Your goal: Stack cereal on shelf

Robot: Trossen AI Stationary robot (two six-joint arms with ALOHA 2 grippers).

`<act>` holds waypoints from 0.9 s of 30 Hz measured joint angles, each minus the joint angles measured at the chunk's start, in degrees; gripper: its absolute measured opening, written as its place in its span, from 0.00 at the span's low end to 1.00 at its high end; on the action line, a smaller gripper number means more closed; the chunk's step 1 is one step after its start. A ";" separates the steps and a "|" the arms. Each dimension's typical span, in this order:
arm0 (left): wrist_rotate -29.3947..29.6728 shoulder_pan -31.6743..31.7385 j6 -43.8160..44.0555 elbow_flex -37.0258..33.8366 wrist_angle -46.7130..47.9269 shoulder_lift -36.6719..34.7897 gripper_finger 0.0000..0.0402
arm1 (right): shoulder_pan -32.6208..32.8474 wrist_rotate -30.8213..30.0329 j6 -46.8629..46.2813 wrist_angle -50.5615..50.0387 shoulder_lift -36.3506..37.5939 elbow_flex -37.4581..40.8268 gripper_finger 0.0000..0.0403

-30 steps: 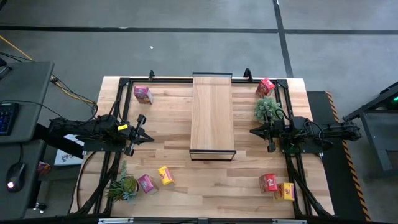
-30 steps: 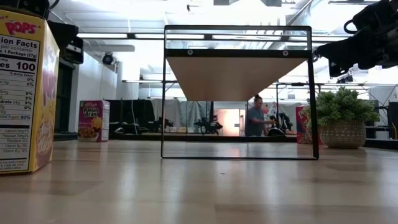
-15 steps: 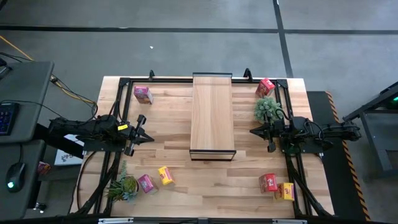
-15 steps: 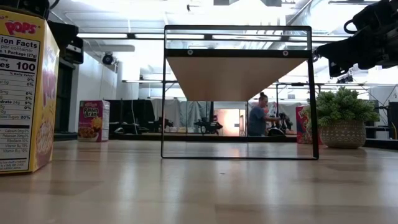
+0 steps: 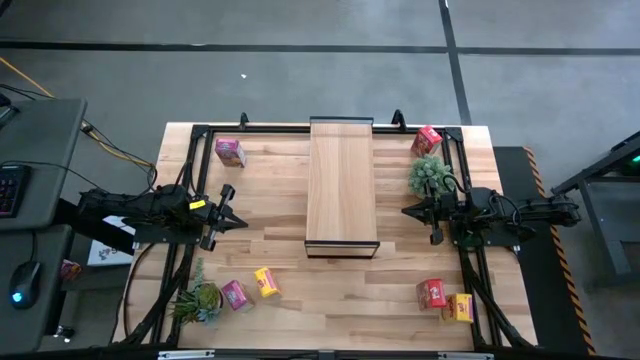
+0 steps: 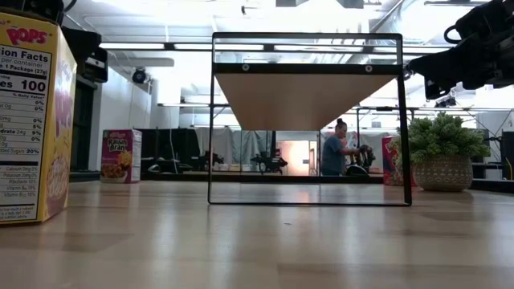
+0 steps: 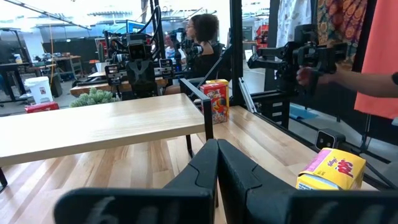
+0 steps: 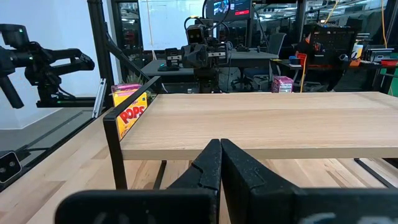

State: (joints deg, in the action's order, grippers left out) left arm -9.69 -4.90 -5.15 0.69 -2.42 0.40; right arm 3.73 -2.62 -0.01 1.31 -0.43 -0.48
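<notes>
No movement: both pincers (image 5: pixel 234 221) (image 5: pixel 408 211) closed, flanking shelf (image 5: pixel 341 185).

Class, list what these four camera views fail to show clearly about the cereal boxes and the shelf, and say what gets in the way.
- Low view: yellow box is cut by the left edge; its front is seen only at a steep slant.
- Low view: shelf shows only its underside; its top is hidden.
- High view: box prints, such as the pink box, are too small to read.
- Right wrist view: the same yellow box is partly hidden by the shelf's frame.
</notes>
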 joint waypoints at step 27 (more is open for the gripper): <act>0.00 0.00 0.00 0.00 -0.04 0.02 0.00 | -9.29 -38.77 -10.91 12.03 -24.24 -20.43 0.11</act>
State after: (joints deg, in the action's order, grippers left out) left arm -9.69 -4.90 -5.15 0.69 -2.46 0.43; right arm -5.56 -41.40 -10.92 13.35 -24.66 -20.91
